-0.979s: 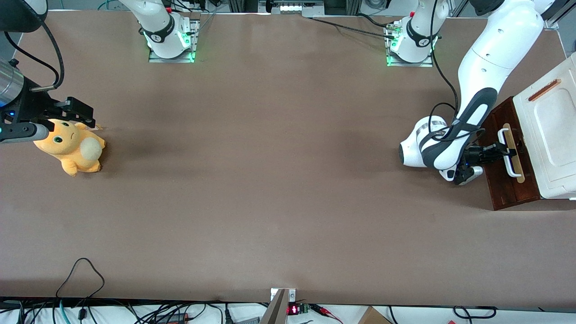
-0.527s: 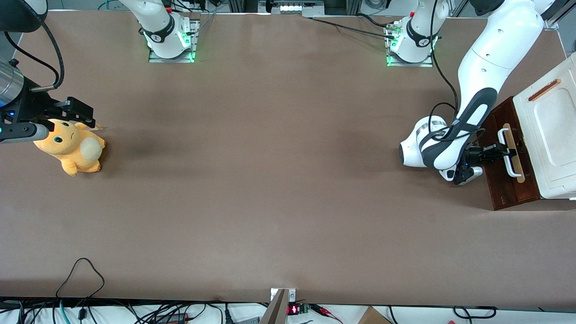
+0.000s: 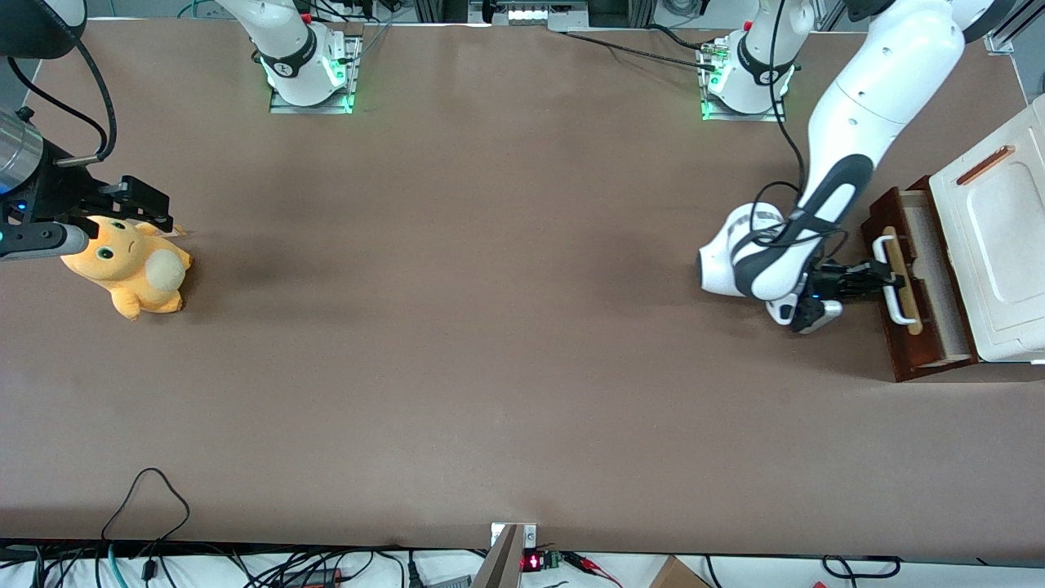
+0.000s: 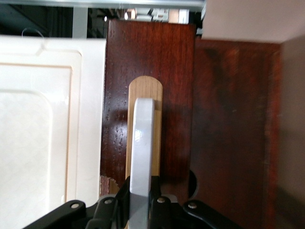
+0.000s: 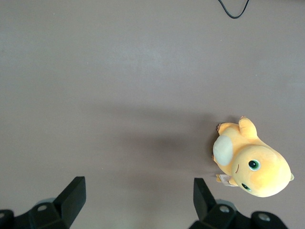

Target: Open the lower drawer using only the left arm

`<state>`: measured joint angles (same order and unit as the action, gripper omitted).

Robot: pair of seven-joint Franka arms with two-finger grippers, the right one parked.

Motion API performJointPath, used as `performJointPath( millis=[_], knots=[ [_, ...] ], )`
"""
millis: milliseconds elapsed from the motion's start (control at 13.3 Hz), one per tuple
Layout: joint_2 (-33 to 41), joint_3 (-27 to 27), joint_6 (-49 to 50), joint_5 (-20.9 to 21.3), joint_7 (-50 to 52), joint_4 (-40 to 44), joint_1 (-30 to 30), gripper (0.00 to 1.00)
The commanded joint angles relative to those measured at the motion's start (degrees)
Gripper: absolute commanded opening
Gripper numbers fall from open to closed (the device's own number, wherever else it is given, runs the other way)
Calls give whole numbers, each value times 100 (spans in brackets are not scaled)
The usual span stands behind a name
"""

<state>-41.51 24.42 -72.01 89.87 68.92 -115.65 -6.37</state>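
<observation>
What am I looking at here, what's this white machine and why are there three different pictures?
It is a white robot arm, the left arm, ending in a small black pincer. One picture looks down on the brown table from the front; the other two come from cameras on the arms' wrists. The pincer is shut on the white bar handle of the lower drawer, which stands partly pulled out of a cabinet with a white top, showing its pale inside. An orange plush toy lies toward the parked arm's end of the table.
</observation>
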Motion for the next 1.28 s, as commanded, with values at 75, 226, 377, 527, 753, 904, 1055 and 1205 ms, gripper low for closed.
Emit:
performJointPath(
  millis=[75,226,377,527,753,904,1055,1205],
  knots=[
    [-15,493,-32,-118,60,139,338,1],
    [-15,494,-41,-118,52,139,329,1],
    [-24,485,-41,-118,34,139,329,11],
    [-15,485,-41,-110,25,139,320,80],
    [20,485,-41,-110,8,139,276,99],
    [55,494,-41,-110,-19,148,267,99],
    [160,607,-76,-240,-491,453,259,99],
    [388,687,-207,-1107,-983,1049,276,99]
  ],
)
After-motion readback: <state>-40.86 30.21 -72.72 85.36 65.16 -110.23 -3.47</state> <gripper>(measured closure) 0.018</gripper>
